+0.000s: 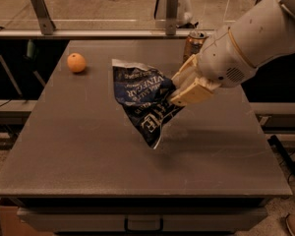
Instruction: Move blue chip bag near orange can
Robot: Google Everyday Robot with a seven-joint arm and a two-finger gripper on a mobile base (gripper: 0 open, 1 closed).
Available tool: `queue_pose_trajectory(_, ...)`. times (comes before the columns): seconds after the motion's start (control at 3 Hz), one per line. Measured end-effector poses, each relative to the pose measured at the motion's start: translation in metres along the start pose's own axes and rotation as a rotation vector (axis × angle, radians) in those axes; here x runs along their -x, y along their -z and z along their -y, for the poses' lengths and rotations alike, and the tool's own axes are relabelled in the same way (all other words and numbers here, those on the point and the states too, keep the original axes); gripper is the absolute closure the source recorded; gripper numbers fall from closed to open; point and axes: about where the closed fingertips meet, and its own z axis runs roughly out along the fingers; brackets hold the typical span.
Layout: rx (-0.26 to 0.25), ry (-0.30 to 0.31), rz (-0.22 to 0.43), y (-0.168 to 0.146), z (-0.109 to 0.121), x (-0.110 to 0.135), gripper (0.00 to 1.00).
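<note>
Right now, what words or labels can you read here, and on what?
"VINEGAR": white letters on the blue chip bag, which the gripper holds above the table.
"ETTLE": large white letters lower on the bag; the start of the word is hidden.
Small print under "VINEGAR": too blurred to read.
Orange can: no readable text.

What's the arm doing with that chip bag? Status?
End effector shut on crinkly navy foil chip bag, mid-table. Small bronze-orange metal can just behind. Round orange fruit far left, not blocking.
</note>
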Motion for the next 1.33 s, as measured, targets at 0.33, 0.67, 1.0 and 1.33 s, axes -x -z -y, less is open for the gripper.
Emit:
queue_pose_trajectory(0.33,0.000,0.000,0.000,0.000,0.000,0.000,1.00)
queue_pose_trajectory(0.67,-0.077,-0.034,-0.020,0.014,0.010,-0.018,1.00)
queue_pose_trajectory(1.0,-0.230,-0.105,-0.018,0.048,0.033,-0.062,1.00)
queue_pose_trajectory(1.33,-0.354,-0.176,-0.024,0.081,0.058,-0.112,1.00)
